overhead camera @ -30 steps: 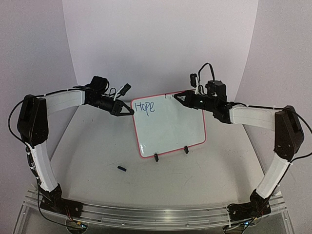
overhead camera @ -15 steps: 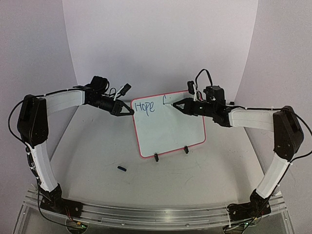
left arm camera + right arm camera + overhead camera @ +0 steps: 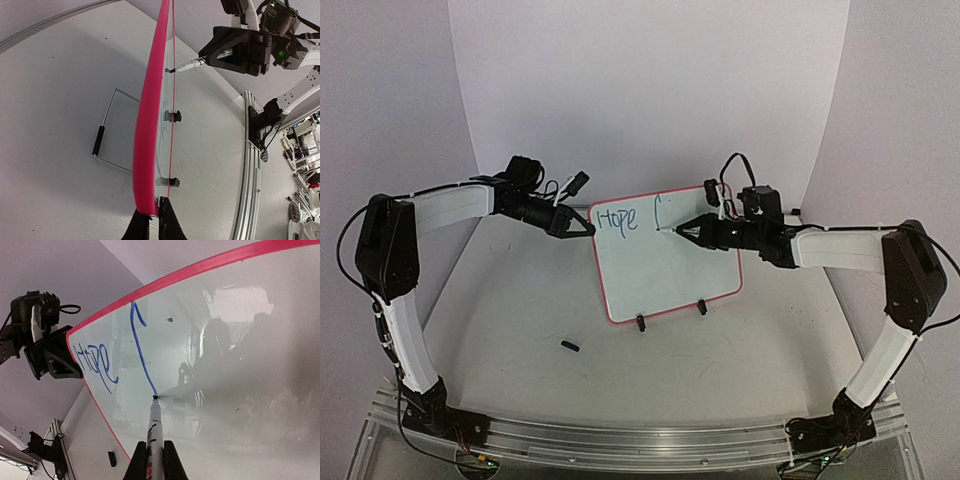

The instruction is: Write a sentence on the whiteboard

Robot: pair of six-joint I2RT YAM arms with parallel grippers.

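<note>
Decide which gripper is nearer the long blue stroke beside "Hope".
Right. The right gripper holds the marker, tip on the stroke; the left gripper clamps the whiteboard edge beyond Hope.

The top view sits high behind the arm bases, looking forward and down over the whole surface (image 3: pixel 520 300) and board (image 3: pixel 670 260) from afar. The left wrist view looks close along the board's edge toward the right pincer (image 3: pixel 210 54). The right wrist view looks along its marker (image 3: pixel 154 425) at the board's face, close, with the left pincer (image 3: pixel 70 371) at the far edge.
</note>
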